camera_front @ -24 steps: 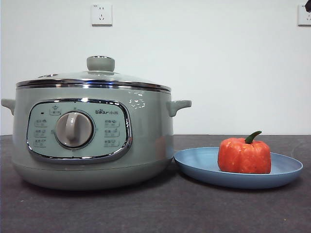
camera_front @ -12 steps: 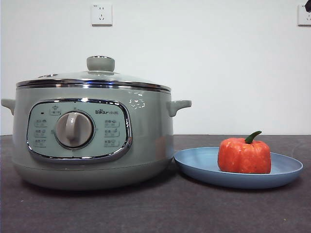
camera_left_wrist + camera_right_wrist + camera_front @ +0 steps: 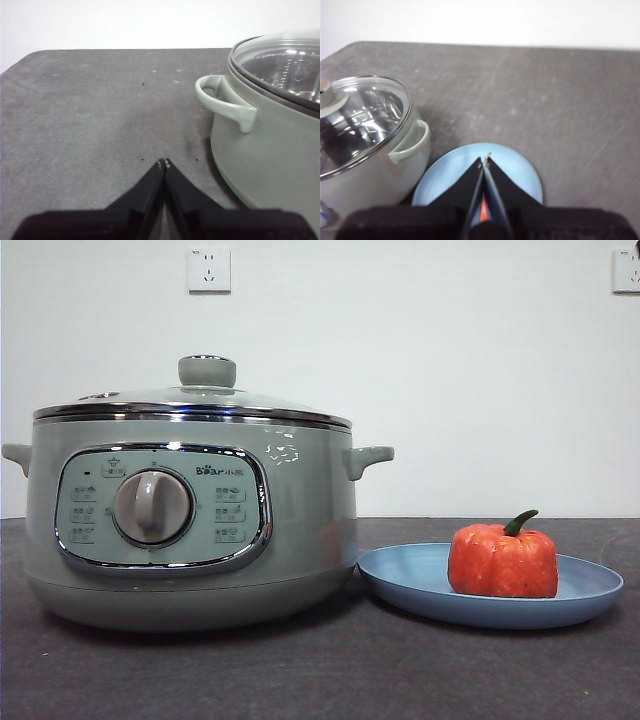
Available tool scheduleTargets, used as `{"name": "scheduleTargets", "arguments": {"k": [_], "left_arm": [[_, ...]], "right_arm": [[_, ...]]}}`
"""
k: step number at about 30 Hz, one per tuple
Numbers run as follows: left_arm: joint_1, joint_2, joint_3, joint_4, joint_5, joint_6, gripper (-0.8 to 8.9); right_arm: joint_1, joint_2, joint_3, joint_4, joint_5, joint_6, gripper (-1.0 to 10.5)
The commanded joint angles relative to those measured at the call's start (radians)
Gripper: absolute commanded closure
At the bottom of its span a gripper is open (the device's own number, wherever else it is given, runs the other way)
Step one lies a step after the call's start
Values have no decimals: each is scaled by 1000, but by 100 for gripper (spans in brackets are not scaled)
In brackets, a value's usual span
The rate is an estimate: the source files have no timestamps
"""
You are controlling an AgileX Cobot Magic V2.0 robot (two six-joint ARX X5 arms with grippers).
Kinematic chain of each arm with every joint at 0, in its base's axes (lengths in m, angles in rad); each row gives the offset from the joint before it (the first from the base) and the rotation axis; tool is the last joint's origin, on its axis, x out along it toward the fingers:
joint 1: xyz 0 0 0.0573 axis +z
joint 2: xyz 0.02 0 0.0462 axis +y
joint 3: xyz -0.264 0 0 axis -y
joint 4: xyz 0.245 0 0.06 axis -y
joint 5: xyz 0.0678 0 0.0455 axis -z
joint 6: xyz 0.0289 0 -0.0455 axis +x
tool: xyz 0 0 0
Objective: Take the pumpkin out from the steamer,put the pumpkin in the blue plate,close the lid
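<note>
The pumpkin [image 3: 503, 560] sat upright on the plate [image 3: 410, 580], toward its right half in the front view, green stem curling up. The plate lay on the dark table [image 3: 320, 670] just beside the steamer [image 3: 300, 530], its rim near the pot's base. The lid [image 3: 190, 400] rested flat on the steamer, seated on the chrome rim, knob on top. In the front view the dial [image 3: 152, 507] sat in the middle of the control panel, and two wall sockets [image 3: 209, 269] showed on the wall behind.

The left gripper [image 3: 164, 162] hung above bare table beside the steamer's side handle [image 3: 225, 100], jaws pressed together, holding nothing. The right gripper [image 3: 486, 159] hung high over the plate, jaws likewise closed and empty; a sliver of orange showed between them
</note>
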Motion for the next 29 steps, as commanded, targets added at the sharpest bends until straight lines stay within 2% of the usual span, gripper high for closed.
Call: {"name": "scheduleTargets", "arguments": {"k": [1, 6, 11, 15, 23, 29], "left_arm": [[3, -3, -16, 4, 0, -6, 817], [3, -3, -16, 5, 0, -6, 817], [3, -3, -16, 5, 0, -6, 817], [3, -3, -16, 5, 0, -6, 817], [3, -3, -16, 5, 0, -6, 817], [3, -3, -15, 4, 0, -6, 817]], "right_arm": [[-61, -69, -51, 30, -43, -102, 946], [-259, -221, -218, 112, -239, -101, 946], [-388, -349, -400, 201, -344, -93, 946], [-408, -396, -509, 270, -339, -93, 946], [-408, -442, -621, 298, -336, -91, 946], [-408, -462, -628, 298, -333, -74, 946]]}}
